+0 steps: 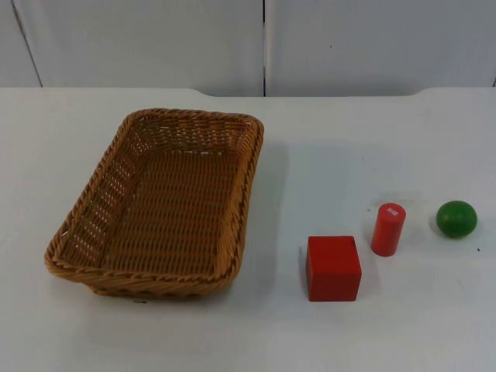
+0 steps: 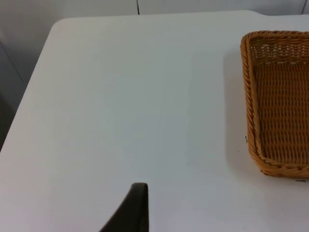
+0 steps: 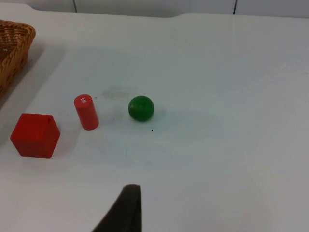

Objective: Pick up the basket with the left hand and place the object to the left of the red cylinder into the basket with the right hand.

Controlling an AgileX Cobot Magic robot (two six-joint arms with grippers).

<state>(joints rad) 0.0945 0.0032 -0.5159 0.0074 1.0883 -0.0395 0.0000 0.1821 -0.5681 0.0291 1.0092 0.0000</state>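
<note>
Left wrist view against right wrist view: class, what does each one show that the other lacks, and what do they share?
Left wrist view alone: the basket's woven floor, and the table's left edge. Right wrist view alone: the red cube, the red cylinder standing upright, and the green ball, all apart from one another. Shared: the basket, the white table and the grey partition wall.

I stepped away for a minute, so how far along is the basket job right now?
Nothing looks done yet. The basket sits on the table with nothing in it. The red cube, left of the red cylinder, is untouched. Nothing is in hand. Left: the left tool lifts the basket, then the right tool puts the cube in.
</note>
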